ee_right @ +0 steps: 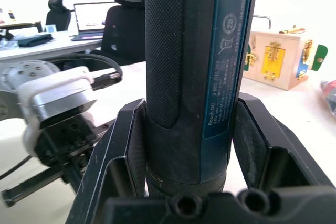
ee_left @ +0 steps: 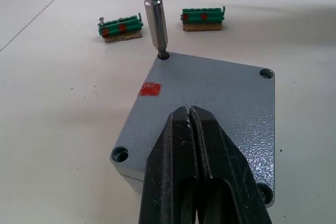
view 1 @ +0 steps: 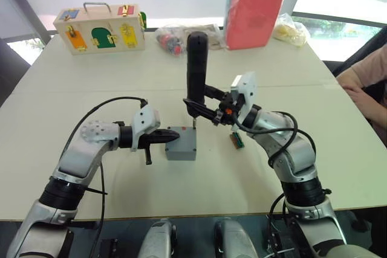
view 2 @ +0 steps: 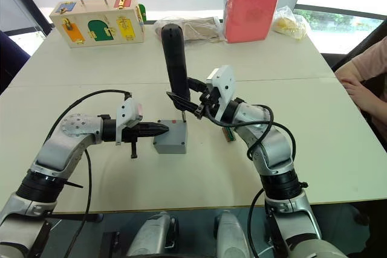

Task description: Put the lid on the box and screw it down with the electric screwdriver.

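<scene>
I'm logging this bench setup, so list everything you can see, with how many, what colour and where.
Lid: one, grey with a red mark, seated on the box at table centre.
Box: one, grey, under the lid.
Electric screwdriver: one, black, upright, bit in the lid's far corner hole.
Terminal blocks: two, green, on the table to the right of the box.
Wooden box: one, pale with coloured doors, far left of the table.
Red case: one, in a clear bag, far centre-right.
Bags of small items: clear, far centre; another with yellowish contents far right.
Table: one, cream.
Person's arm: at the right edge.
Left gripper: shut, pressing on the lid.
Right gripper: clamped on the electric screwdriver.
</scene>
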